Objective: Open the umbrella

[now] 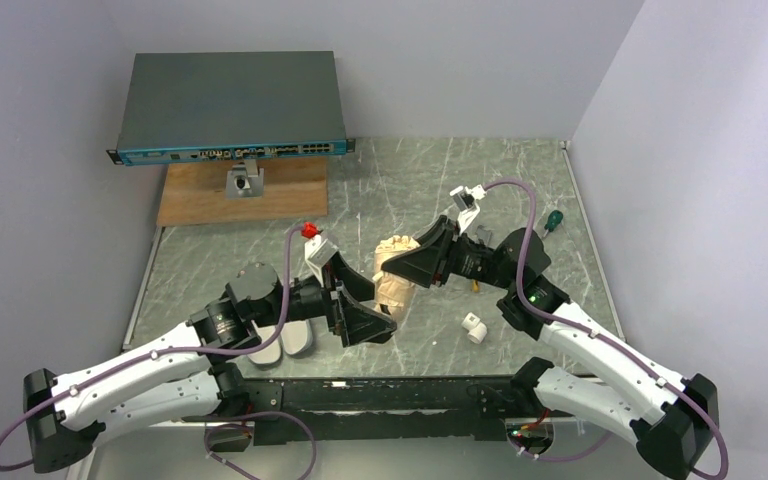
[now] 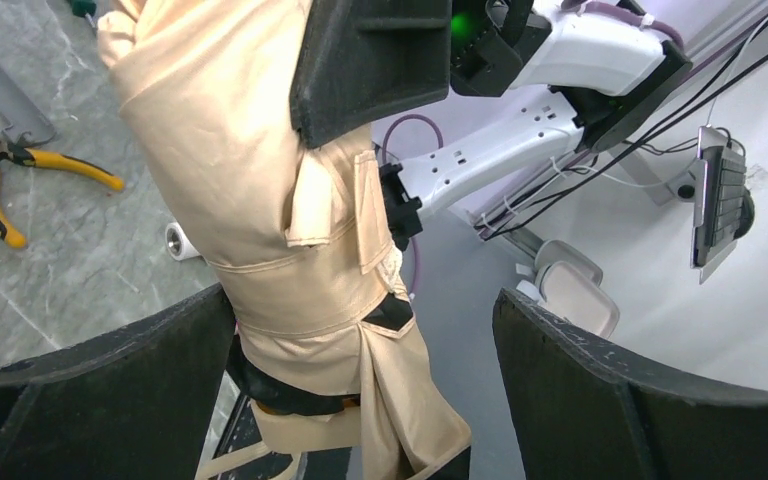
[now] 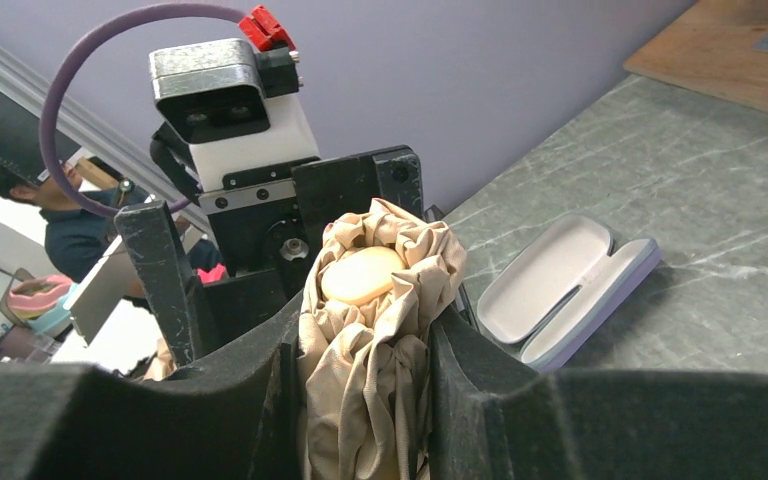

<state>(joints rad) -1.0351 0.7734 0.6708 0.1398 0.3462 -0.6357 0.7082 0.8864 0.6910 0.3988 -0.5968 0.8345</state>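
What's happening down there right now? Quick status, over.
Right tool shut on umbrella. Left tool open, close by. Umbrella folded, not yet open. Pliers, case lie aside.

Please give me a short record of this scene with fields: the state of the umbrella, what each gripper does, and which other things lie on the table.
umbrella: folded, beige fabric bunched, not yet open
right gripper: shut on the umbrella near one end
left gripper: open wide, one finger on each side of the umbrella's other end
other things: open glasses case, yellow-handled pliers, small white cylinder
table: grey-green marbled top
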